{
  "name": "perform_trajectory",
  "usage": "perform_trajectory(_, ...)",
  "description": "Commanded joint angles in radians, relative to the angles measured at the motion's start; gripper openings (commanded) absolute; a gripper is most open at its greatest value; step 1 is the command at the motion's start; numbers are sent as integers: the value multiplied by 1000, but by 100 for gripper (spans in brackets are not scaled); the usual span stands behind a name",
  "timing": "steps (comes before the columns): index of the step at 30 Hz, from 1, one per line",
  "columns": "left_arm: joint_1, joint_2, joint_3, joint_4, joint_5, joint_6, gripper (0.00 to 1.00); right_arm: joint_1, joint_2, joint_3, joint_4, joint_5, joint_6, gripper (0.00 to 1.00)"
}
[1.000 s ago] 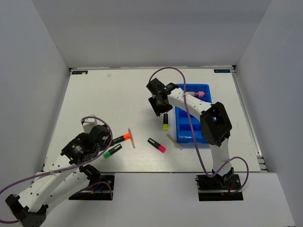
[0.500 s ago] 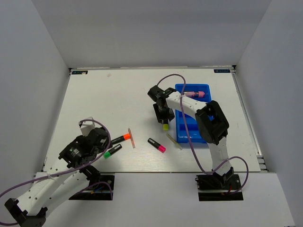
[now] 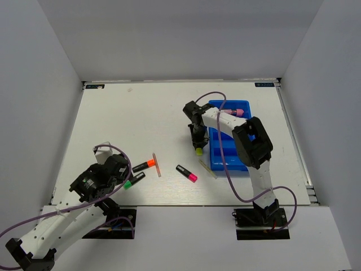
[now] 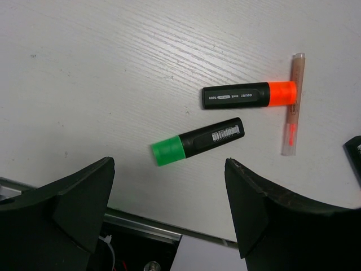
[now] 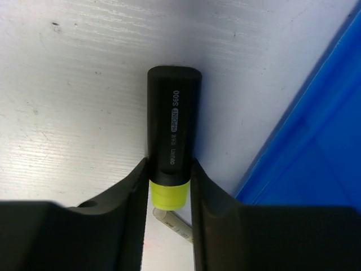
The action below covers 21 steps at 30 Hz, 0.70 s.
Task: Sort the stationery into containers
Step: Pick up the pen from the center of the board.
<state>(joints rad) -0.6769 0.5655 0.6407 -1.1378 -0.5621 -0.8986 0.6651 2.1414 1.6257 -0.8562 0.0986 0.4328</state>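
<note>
Now, step in hand: we judge the yellow highlighter point(image 5: 172, 135) is being picked up for the blue tray point(image 5: 307, 135).
Right pincer point(image 5: 170, 175): clamped on the yellow highlighter, one finger pressed to each long side near the yellow cap. The body appears to lie flat on the surface point(image 3: 130, 124).
Yellow highlighter, place: just off the tray's 9 o'clock wall in the overhead view, cap toward 6 o'clock.
Blue tray: a pink tube point(image 3: 232, 112) lies in the compartment at its 12 o'clock end. The arm partly hides the rest.
Left pincer point(image 4: 169, 169): fingers wide apart and holding nothing, with the green highlighter point(image 4: 197, 141) on the surface below the gap.
Left to sort: the green highlighter, the orange highlighter point(image 4: 248, 95) at its 1 o'clock with a thin stick point(image 4: 292, 104) touching its orange end, and the pink highlighter point(image 3: 186, 173).
Risk, grip: the hold sits at the cap end, so we expect the long black body could droop on the lift and slip out.
Risk, tray wall: a drooping end could catch the rim and shove the tray.
Risk, stray item: a pale stick point(image 5: 172, 223) lies just beyond the cap, so the fingers might drag it along.
</note>
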Motion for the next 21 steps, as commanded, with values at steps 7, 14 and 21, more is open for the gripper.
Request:
perform_trajectory(7,4,0,-12,4,-9,-29,89,8,29,-101,88,-20,-67,0)
perform_trajectory(14,5,27,-18,1,14,-42,89,11,-90,-118,137,-79,-226,0)
perform_trajectory(21,5,56,-22,6,30,-57,88,11,-213,-50,89,-344,-483,0)
